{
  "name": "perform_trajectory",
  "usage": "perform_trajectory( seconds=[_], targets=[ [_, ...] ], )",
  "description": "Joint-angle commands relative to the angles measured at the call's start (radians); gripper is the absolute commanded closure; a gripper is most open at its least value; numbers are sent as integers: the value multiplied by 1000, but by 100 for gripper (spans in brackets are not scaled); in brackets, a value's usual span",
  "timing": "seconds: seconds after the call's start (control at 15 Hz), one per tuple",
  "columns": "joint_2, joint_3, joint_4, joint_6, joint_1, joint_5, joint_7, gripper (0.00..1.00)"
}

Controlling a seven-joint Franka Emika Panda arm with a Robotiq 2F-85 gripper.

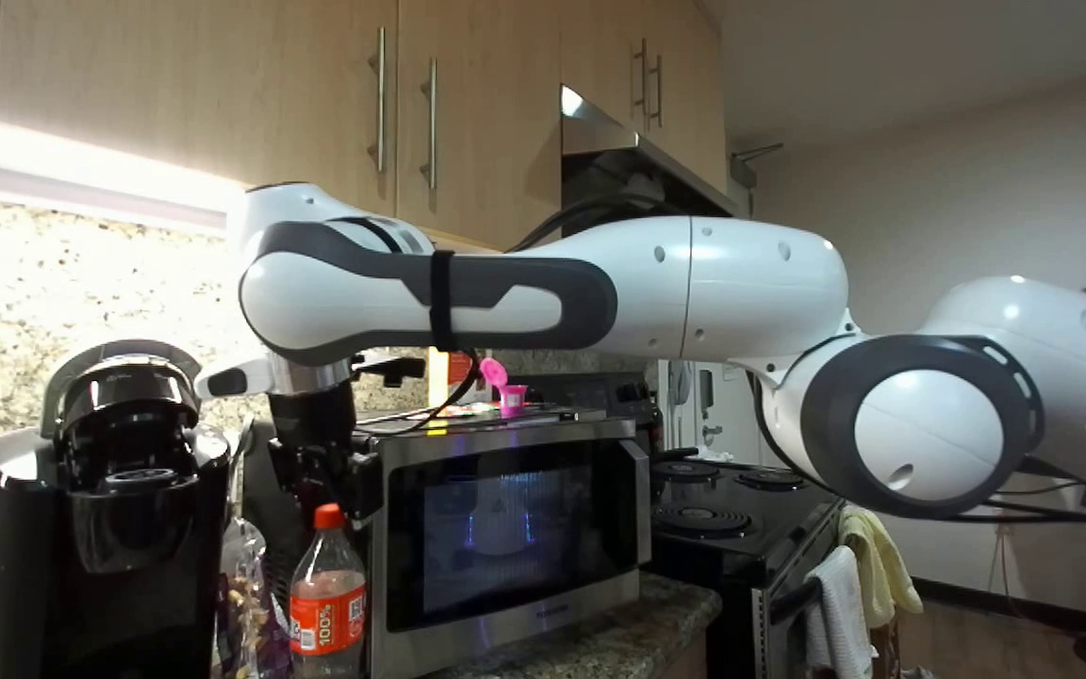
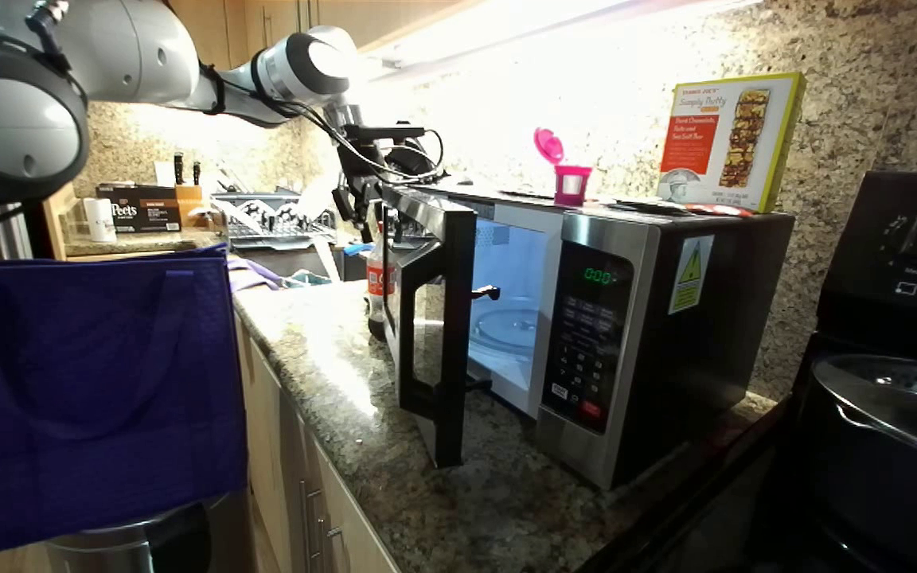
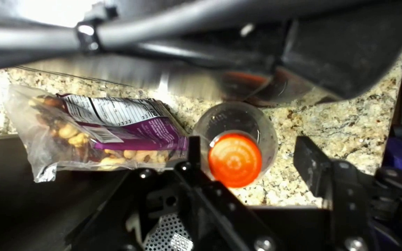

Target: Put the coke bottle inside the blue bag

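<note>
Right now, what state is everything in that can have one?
Jaws: open, holding nothing
Coke bottle: upright, capped
Blue bag: upright, open or shut unclear
Microwave door: open
Microwave interior: lit
Microwave display: 0:00
Pink cup lid: open
Snack bar box: upright
Upper cabinets: shut
Under-cabinet light: on
</note>
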State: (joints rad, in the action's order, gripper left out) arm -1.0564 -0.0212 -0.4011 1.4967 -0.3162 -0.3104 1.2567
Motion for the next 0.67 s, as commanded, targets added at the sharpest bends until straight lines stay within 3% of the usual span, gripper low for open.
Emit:
perform_trajectory(
  seconds=[0.0, 0.27, 0.47, 0.6],
  targets=[
    [-40, -6, 66, 2, 9, 20, 38, 61],
    [-31, -8, 66, -21, 4, 20, 35, 85],
    [-7, -12, 77, -54, -7, 20, 21, 84],
    [61, -6, -2, -43, -21, 28, 7, 85]
  ],
)
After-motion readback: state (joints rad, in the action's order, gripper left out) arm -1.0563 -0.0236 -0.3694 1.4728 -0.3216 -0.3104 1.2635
